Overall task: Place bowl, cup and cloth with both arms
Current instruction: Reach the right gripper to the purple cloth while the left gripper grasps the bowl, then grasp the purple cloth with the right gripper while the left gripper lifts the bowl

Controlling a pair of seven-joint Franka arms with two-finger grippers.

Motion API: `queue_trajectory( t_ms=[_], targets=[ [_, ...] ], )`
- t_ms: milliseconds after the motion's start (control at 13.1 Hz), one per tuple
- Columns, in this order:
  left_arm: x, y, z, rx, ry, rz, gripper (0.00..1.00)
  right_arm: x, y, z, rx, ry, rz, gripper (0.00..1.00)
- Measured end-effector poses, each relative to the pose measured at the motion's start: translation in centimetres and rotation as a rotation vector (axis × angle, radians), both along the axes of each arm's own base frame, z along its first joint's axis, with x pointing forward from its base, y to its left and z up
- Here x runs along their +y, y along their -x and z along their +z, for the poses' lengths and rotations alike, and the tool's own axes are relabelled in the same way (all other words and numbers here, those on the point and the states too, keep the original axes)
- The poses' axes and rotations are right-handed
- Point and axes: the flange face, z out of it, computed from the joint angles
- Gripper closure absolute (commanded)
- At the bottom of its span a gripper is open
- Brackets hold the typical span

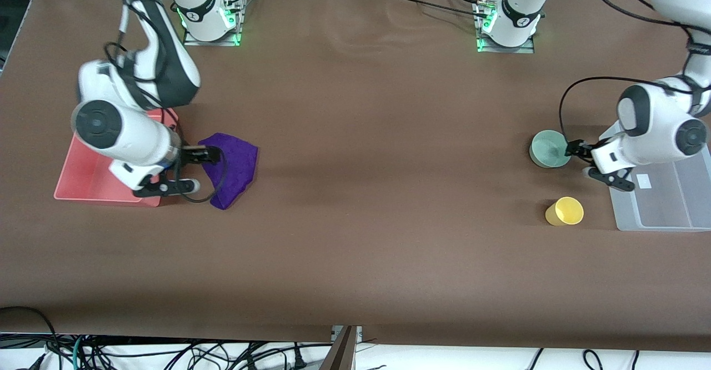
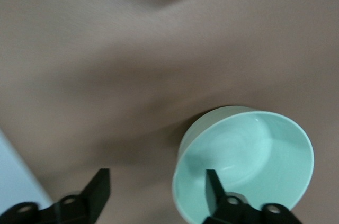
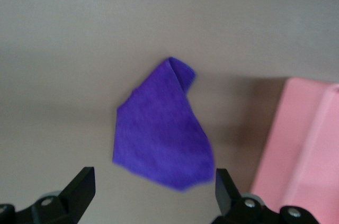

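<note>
The mint-green bowl stands upright toward the left arm's end of the table. My left gripper is open beside it. In the left wrist view one fingertip is over the inside of the bowl and the other is outside its rim, so my left gripper straddles the rim. The yellow cup stands nearer to the front camera than the bowl. The purple cloth lies flat toward the right arm's end. My right gripper is open and empty high above the edge of the cloth, which shows between and ahead of the jaws of my right gripper.
A pink tray lies beside the cloth under the right arm, and its corner shows in the right wrist view. A clear plastic container sits beside the bowl and cup at the table's edge. The brown table spans between them.
</note>
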Motion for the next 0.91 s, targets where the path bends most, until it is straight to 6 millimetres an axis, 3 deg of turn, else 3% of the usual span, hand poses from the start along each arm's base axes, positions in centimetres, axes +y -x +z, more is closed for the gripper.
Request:
queue_trajectory(
  t_ms=[228, 533, 685, 761, 913],
  targets=[
    [-0.2, 0.5, -1.4, 0.015, 0.024, 0.004, 1.0, 0.1, 1.3, -7.0, -0.016, -0.014, -0.023, 0.0],
    [-0.3, -0.3, -0.7, -0.005, 0.031, -0.036, 1.0, 0.1, 2.1, -12.2, 0.027, -0.013, -0.025, 0.0],
    [-0.1, -1.7, 1.9, 0.005, 0.041, -0.053, 1.0, 0.1, 2.4, -13.6, 0.042, -0.012, -0.025, 0.0],
    [0.2, -2.7, 4.5, 0.035, 0.052, -0.058, 1.0, 0.1, 2.6, -14.2, 0.042, -0.013, -0.025, 0.01],
    [1.4, -4.8, 11.0, 0.071, 0.066, -0.058, 1.0, 0.3, 3.1, -15.6, 0.044, -0.016, -0.02, 0.19]
  ],
)
